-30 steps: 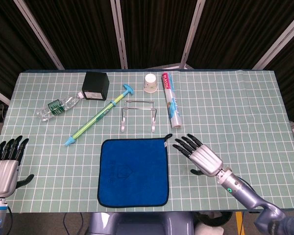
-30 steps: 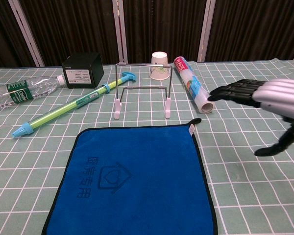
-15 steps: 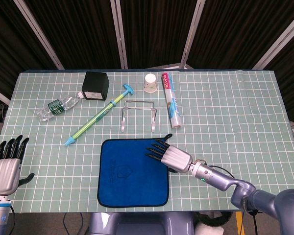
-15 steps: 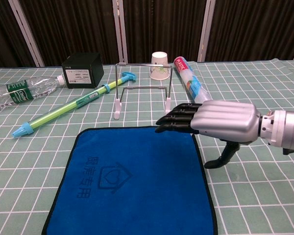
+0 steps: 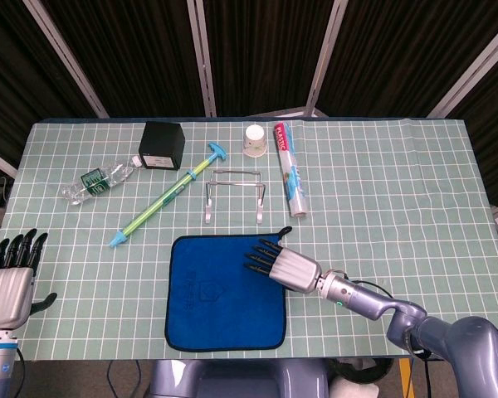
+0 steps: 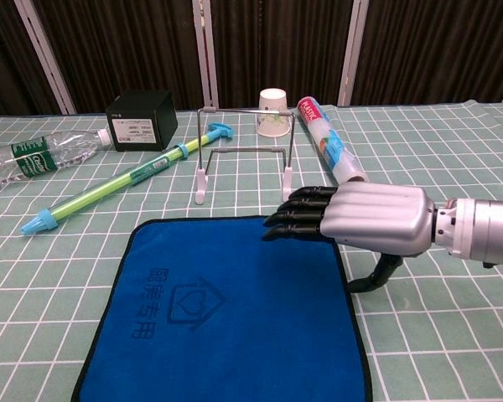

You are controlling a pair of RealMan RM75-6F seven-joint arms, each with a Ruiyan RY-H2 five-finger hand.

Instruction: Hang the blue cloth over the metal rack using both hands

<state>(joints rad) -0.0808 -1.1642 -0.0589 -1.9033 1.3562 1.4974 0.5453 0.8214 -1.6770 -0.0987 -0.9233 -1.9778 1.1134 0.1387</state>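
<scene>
The blue cloth (image 5: 220,290) (image 6: 226,310) lies flat on the table near the front edge. The metal rack (image 5: 235,193) (image 6: 245,159) stands just beyond it, apart from it. My right hand (image 5: 280,264) (image 6: 360,219) hovers over the cloth's far right corner, fingers stretched out toward the left and thumb hanging down by the cloth's right edge, holding nothing. My left hand (image 5: 8,282) is at the table's front left edge, fingers apart and empty; the chest view does not show it.
Behind the rack stand a black box (image 5: 162,145) and a paper cup (image 5: 255,140); a plastic-wrap roll (image 5: 288,167) lies to the rack's right. A green and blue tube (image 5: 170,196) lies diagonally left of the rack. A water bottle (image 5: 97,180) lies at the far left.
My right hand has swung left from beside the cloth to over its far right corner, then settled a little lower. The left hand has barely moved.
</scene>
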